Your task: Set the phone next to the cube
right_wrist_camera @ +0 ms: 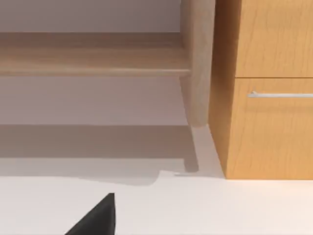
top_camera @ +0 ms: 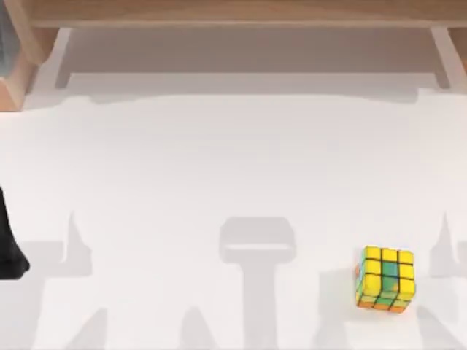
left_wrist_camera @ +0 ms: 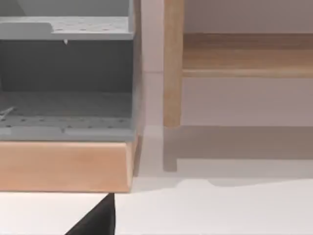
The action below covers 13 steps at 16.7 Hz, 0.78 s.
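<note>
Nothing is done yet, I judge: the small yellow, green and orange puzzle cube (top_camera: 386, 278) sits alone on the white worktop (top_camera: 219, 168), and I cannot tell either gripper's state.

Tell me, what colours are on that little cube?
Mostly yellow tiles, with some green and orange, between black lines; the cube shows best from above.

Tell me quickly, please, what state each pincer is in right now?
Left pincer: cannot be told; a dark tip shows in the left wrist view.
Right pincer: cannot be told; a dark tip shows in the right wrist view.
</note>
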Motion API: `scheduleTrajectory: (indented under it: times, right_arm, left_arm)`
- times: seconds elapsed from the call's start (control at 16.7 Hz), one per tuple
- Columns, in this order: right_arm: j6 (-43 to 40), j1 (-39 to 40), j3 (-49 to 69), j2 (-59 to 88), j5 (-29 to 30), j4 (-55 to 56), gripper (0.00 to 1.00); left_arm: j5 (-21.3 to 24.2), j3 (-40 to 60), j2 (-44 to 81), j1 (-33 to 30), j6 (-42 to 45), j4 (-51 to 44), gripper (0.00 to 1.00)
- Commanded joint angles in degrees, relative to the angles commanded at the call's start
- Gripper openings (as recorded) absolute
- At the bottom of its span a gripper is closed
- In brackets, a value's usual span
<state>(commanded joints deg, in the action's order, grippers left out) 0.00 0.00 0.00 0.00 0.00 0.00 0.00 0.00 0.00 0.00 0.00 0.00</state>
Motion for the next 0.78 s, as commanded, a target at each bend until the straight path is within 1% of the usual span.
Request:
scheduleTrajectory:
  times: [0.18, 0.36, 0.54, 0.78]
  right_arm:
    - [0.00, 0.00, 0.00, 0.00, 0.00, 0.00, 1.00]
    - [0.00, 0.00, 0.00, 0.00, 0.00, 0.00, 1.00]
    - [0.00, 0.00, 0.00, 0.00, 0.00, 0.00, 1.00]
    - [0.00, 0.00, 0.00, 0.00, 0.00, 0.00, 1.00]
  left_arm:
    - [-0.01, 0.56, 0.57, 0.12, 0.03, -0.49, 1.00]
    - [-0.01, 5.71, 5.96, 1.13, 0.24, -4.47, 1.00]
    - [-0.01, 14.95, 16.81, 2.78, 0.50, -10.82, 1.00]
    - [0.00, 30.36, 38.60, 5.29, 0.89, -20.91, 1.00]
